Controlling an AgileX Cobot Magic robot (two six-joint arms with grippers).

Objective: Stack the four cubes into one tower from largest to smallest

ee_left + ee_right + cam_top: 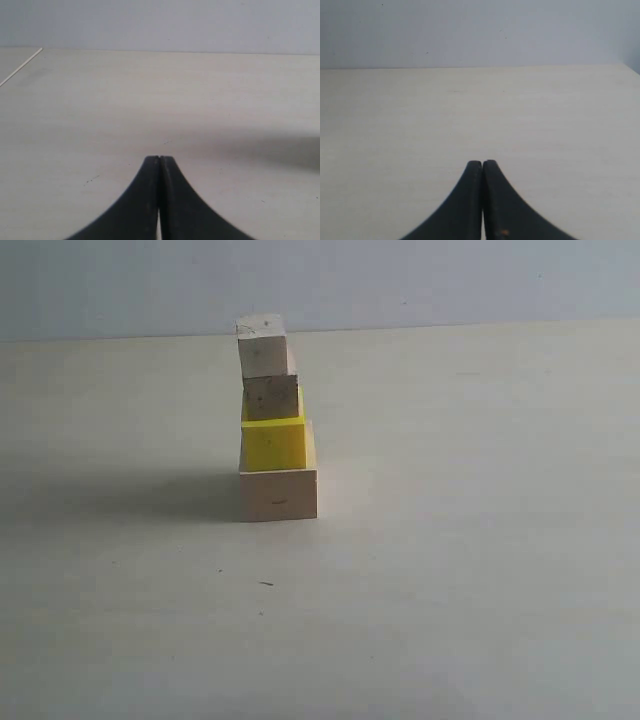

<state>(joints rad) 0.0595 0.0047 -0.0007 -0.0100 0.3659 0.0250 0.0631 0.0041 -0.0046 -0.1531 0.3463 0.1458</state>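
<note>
Left of centre, the top cube (262, 348), askew on the tower (272, 445), could slip. Left pincer (159, 165), right pincer (482, 167): clenched, empty.

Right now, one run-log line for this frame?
tower: large pale wooden cube, bright yellow cube, small brownish wooden cube, smallest pale wooden cube, bottom to top | left tool: shut, empty | right tool: shut, empty

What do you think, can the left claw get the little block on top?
Probably, but not right away. The top block sits uncovered on the tower, yet the left claw is shut and its camera shows only table.
</note>
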